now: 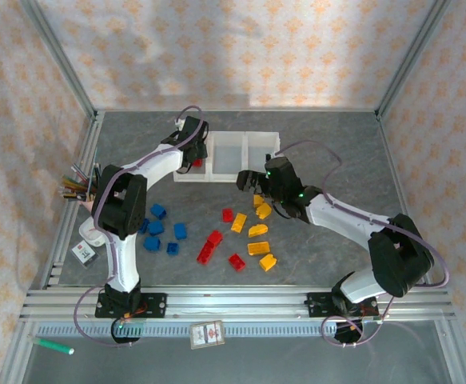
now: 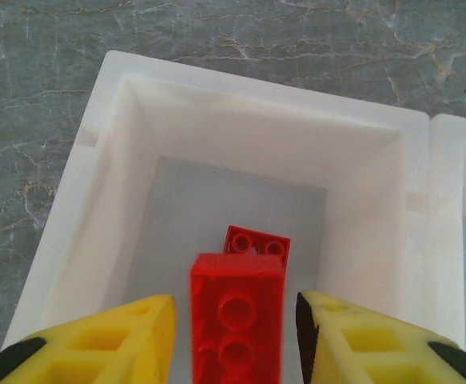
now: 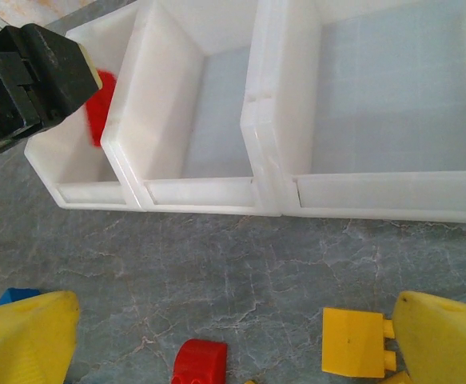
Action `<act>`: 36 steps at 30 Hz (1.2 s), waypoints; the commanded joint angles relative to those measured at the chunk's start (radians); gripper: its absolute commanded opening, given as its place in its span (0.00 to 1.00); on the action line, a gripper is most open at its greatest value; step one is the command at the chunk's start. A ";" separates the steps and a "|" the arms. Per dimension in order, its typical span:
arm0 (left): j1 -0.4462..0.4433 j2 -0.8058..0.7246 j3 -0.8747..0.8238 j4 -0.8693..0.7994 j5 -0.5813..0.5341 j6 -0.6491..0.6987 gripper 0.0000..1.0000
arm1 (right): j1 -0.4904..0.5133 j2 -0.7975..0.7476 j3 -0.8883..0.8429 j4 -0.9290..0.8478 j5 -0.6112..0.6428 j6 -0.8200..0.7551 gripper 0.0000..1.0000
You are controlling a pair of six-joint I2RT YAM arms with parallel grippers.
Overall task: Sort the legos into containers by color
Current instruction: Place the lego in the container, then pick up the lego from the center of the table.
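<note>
The left gripper [image 2: 234, 310], fingers spread, is hovering over the left compartment [image 2: 256, 90] of the row of bins [image 3: 252, 144], a red brick [image 2: 236, 340] loose between them above a second red brick [image 2: 256, 240]. The right gripper [image 3: 233, 316], also spread, is hovering just before the row; closing off-centre, it risks shoving the orange-yellow brick [image 3: 352, 342] aside.

Random clutter: a cup of pens [image 1: 76, 186] by the left rail, a small white box [image 1: 83, 254] just below it, plus a green marker [image 1: 53, 346] and a card [image 1: 207, 334] on the front ledge.
</note>
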 commanded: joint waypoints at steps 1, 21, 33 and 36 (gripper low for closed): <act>0.010 -0.030 0.035 -0.027 -0.036 0.022 0.51 | -0.005 -0.010 0.040 0.017 0.011 -0.025 1.00; -0.225 -0.420 -0.335 -0.120 0.016 -0.141 0.67 | -0.017 -0.157 -0.117 -0.090 -0.055 -0.051 1.00; -0.375 -0.355 -0.469 -0.035 0.049 -0.331 0.79 | -0.028 -0.156 -0.226 -0.060 -0.091 -0.081 1.00; -0.398 -0.307 -0.445 -0.018 0.065 -0.328 0.79 | -0.030 -0.150 -0.232 -0.052 -0.088 -0.084 1.00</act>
